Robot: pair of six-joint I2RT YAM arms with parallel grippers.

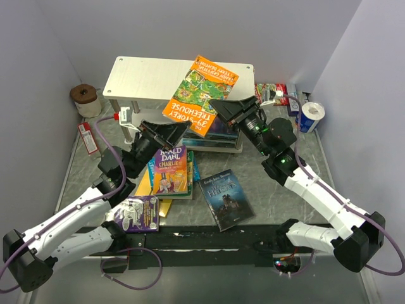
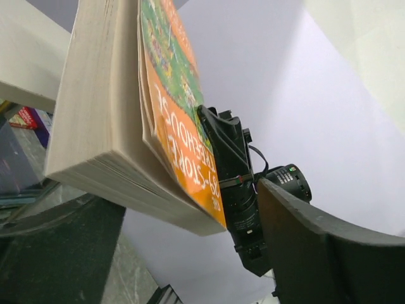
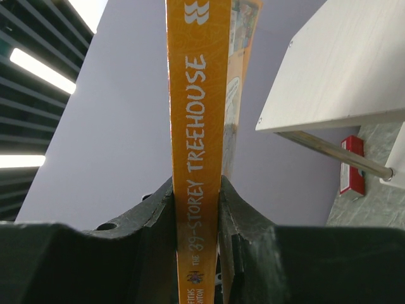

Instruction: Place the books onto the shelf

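Right gripper (image 1: 219,109) is pinching the orange book (image 1: 201,94) by its spine, book reaching left over the shelf (image 1: 142,76) top's right end, long side near-to-far; left gripper (image 1: 169,132) sits wide open, empty, just near-left.

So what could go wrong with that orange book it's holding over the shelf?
The right fingers pinch the orange Treehouse book only at its spine, and its cover is splaying, so it might slip. It overhangs the front edge of the shelf; let go there, it could tip off. The open left fingers sit close by and might knock it.
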